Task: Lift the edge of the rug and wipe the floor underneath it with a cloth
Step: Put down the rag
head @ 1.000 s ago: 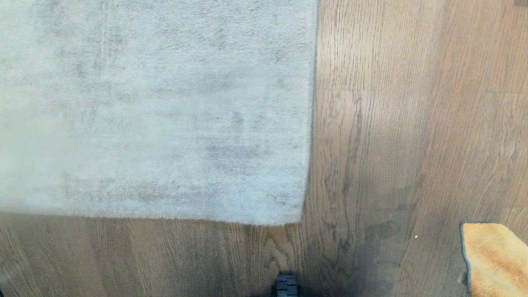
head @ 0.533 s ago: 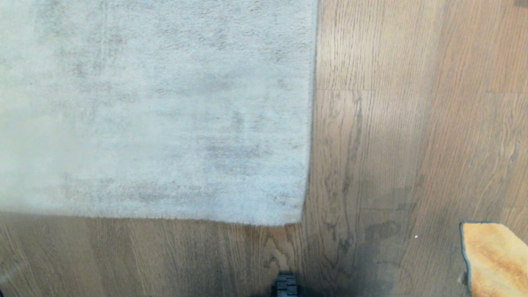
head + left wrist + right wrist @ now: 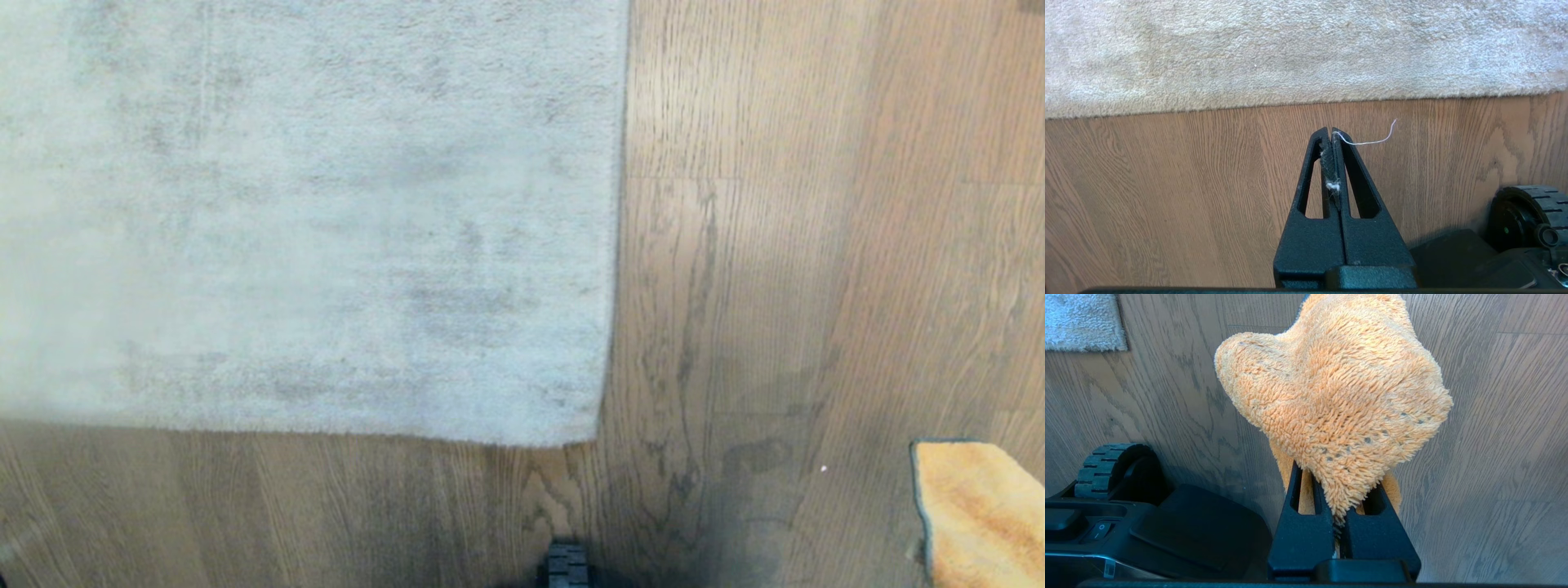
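Looking down from the head, the rug (image 3: 302, 220) is lying flat on the floor (image 3: 816, 245), filling most of the space to the left of the bare planks. The rug edge (image 3: 618, 245) is running straight from top to corner, and the near edge is running along the bottom of the rug, both resting on the wood. Well to the right of the rug's corner, a piece of the cloth (image 3: 976, 514) is showing, orange-yellow with a dark border. Just below the rug's corner, a bit of a black ridged wheel (image 3: 566, 565) is peeking in.

From the left wrist, the left gripper (image 3: 1330, 132) is hovering over the bare floor (image 3: 1167, 183) just short of the rug (image 3: 1290, 53), its fingers pressed together on nothing but a wisp of fluff, with a thin pale thread (image 3: 1372, 139) trailing from the tip. The wheel (image 3: 1527, 212) of the base is sitting beside it, further from the rug.

From the right wrist, the right gripper (image 3: 1337, 473) is pinching the cloth (image 3: 1335, 388), which is bulging up over the fingers and hiding their tips. The floor (image 3: 1494, 457) is lying beneath it, the rug's corner (image 3: 1081, 320) is well apart from the cloth, and the black base (image 3: 1167, 535) with its wheel (image 3: 1106, 465) is sitting at the lower left.
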